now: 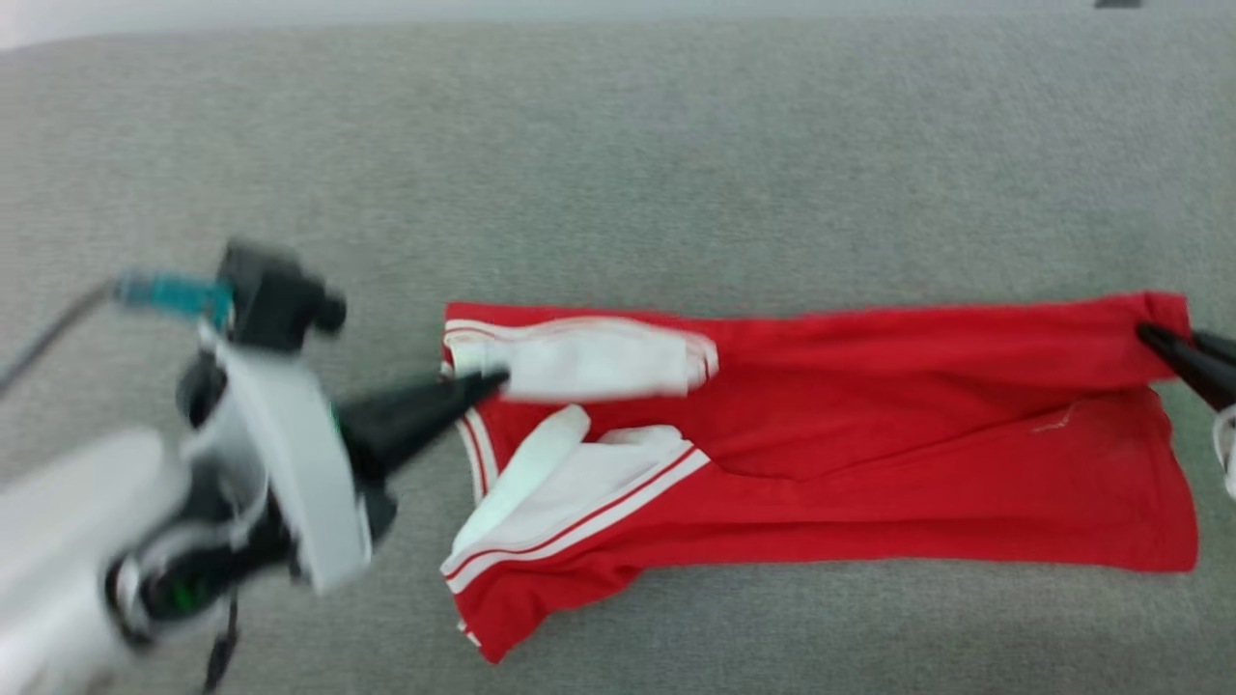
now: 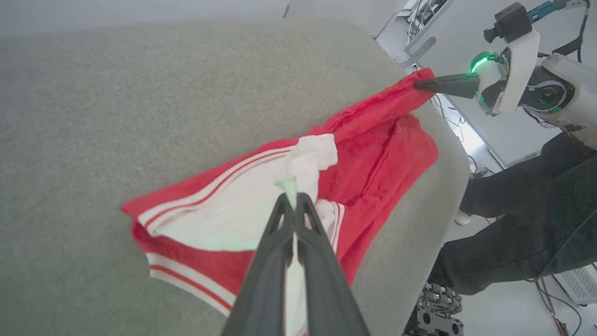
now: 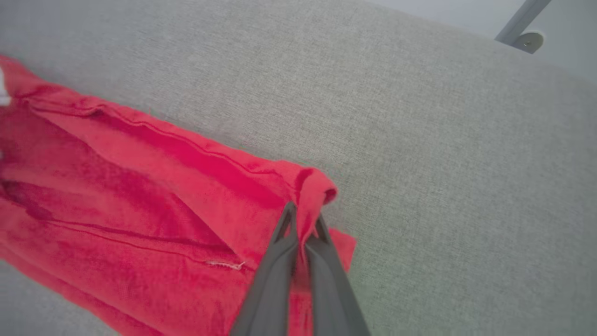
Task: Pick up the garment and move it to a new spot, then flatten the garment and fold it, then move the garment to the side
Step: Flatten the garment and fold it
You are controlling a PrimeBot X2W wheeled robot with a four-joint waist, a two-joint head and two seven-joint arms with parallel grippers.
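Note:
The garment (image 1: 869, 463), a red T-shirt with white sleeves and striped trim, lies folded lengthwise on the grey cushion. My left gripper (image 1: 488, 382) is shut on the far white sleeve at the garment's left end; in the left wrist view its fingers (image 2: 280, 219) pinch white cloth of the garment (image 2: 373, 154). My right gripper (image 1: 1154, 338) is shut on the far red corner at the hem end. In the right wrist view the red garment (image 3: 140, 200) bunches between my right gripper (image 3: 303, 224). The right gripper (image 2: 419, 85) also appears in the left wrist view, holding that corner.
The grey cushion (image 1: 618, 154) stretches far behind the garment. Its edge (image 2: 459, 154) drops to the floor on the right of the left wrist view, where cables and a person's legs in dark trousers are. A metal leg (image 3: 520, 25) stands beyond the cushion.

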